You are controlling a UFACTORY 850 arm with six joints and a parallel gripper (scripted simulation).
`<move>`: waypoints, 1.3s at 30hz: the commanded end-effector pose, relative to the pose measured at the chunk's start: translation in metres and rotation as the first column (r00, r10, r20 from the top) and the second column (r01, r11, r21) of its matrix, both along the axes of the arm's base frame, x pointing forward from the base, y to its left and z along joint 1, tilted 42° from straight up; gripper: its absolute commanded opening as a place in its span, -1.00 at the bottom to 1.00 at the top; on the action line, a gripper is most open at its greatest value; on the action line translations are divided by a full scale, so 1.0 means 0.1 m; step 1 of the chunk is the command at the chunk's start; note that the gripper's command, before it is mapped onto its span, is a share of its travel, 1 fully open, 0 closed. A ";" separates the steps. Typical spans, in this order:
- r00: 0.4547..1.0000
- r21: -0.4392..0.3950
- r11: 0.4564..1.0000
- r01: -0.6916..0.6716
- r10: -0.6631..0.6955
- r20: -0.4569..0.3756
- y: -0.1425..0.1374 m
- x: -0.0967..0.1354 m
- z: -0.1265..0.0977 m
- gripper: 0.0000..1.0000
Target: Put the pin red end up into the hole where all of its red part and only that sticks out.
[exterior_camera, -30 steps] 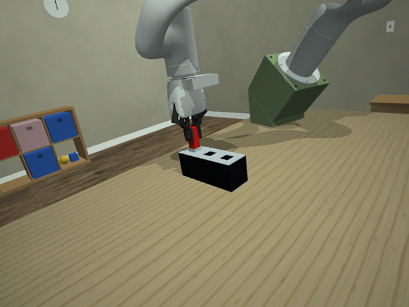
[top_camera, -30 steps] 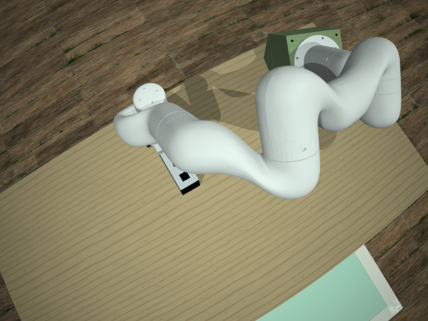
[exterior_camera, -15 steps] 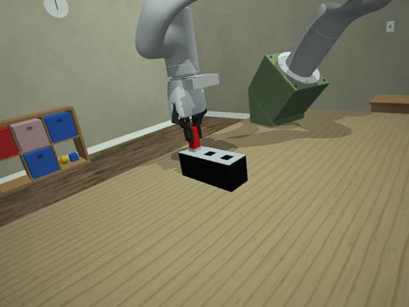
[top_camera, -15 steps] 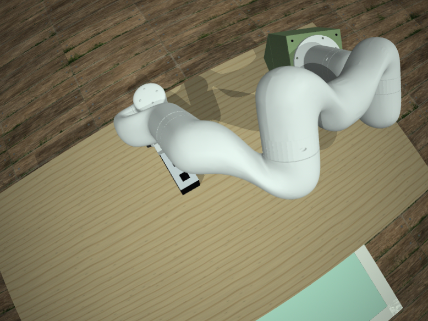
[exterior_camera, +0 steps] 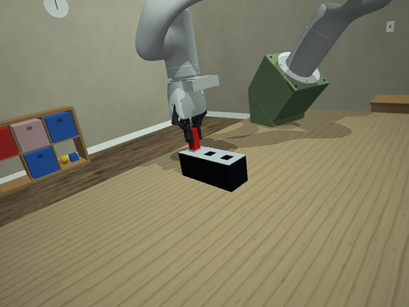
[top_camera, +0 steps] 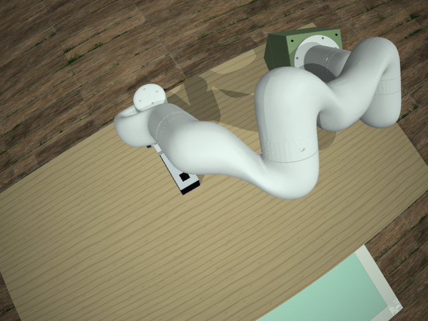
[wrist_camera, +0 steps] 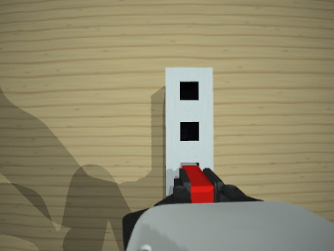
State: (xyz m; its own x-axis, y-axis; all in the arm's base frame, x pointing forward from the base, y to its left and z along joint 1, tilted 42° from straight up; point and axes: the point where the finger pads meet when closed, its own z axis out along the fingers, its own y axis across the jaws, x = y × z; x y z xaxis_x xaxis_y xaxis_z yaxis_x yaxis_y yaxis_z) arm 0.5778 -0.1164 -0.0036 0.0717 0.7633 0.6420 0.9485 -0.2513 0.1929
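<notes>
One pin (exterior_camera: 194, 139) stands upright with its red end up, its lower end in the end hole of the block (exterior_camera: 216, 173) on the side toward the shelf unit, and a small pale strip of the pin shows just above the block's top face. The pincer (exterior_camera: 190, 126) hangs straight down over it, its dark fingers closed narrowly on the red part from both sides. From the wrist view the red top (wrist_camera: 199, 186) sits between the fingers at the near end of the block's white face, and the other two square holes (wrist_camera: 189, 131) lie open in a row beyond it. The block is long, black on its sides and white on top, and rests on the pale wooden worktop (exterior_camera: 254, 249). The white arm (top_camera: 214, 145) bends over the block from a green base (exterior_camera: 269, 103) at the worktop's far side. Against the wall stands a shelf unit (exterior_camera: 79, 132) with coloured bins.
</notes>
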 end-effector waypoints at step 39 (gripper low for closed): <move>1.000 -0.001 1.000 0.001 -0.001 0.001 0.01 0.02 -0.03 -1.00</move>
